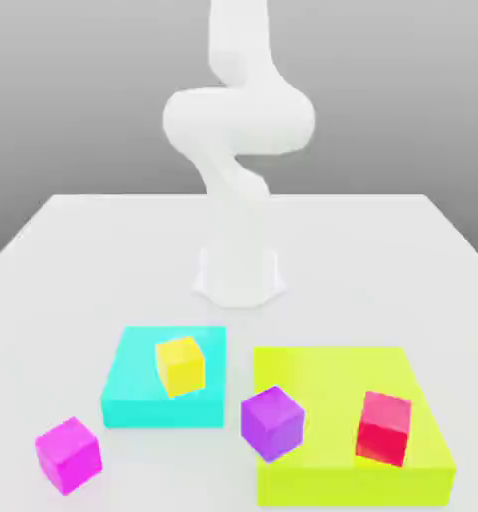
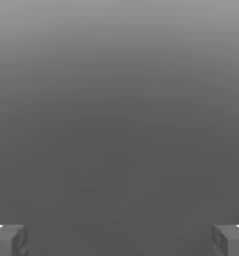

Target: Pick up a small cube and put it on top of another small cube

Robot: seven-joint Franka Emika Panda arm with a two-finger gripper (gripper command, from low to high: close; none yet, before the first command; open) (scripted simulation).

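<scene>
In the hand view the gripper (image 2: pixel 119 241) has its two gray fingers (image 2: pixel 9 240) spread wide, one at each side of the picture, with nothing between them but a plain gray backdrop.

In the exterior view the white arm (image 1: pixel 238 150) rises from its round base (image 1: pixel 239 276) on the white table (image 1: pixel 83 250) and curls upward out of the picture.

The pink cube (image 1: pixel 69 454) sits on the bare table toward the exterior view's left, close to the near edge, just beside the near corner of a flat cyan pad (image 1: pixel 133 395) but apart from it. The red cube (image 1: pixel 385 427) stands on a flat yellow-green pad (image 1: pixel 323 375) toward the exterior view's right, well apart from the pink one.

A yellow cube (image 1: pixel 180 365) rests on the cyan pad. A purple cube (image 1: pixel 272 422) sits at the edge of the yellow-green pad nearest the cyan pad, between the yellow cube and the red cube; whether it rests fully on the pad cannot be told. All four cubes look alike in size.
</scene>
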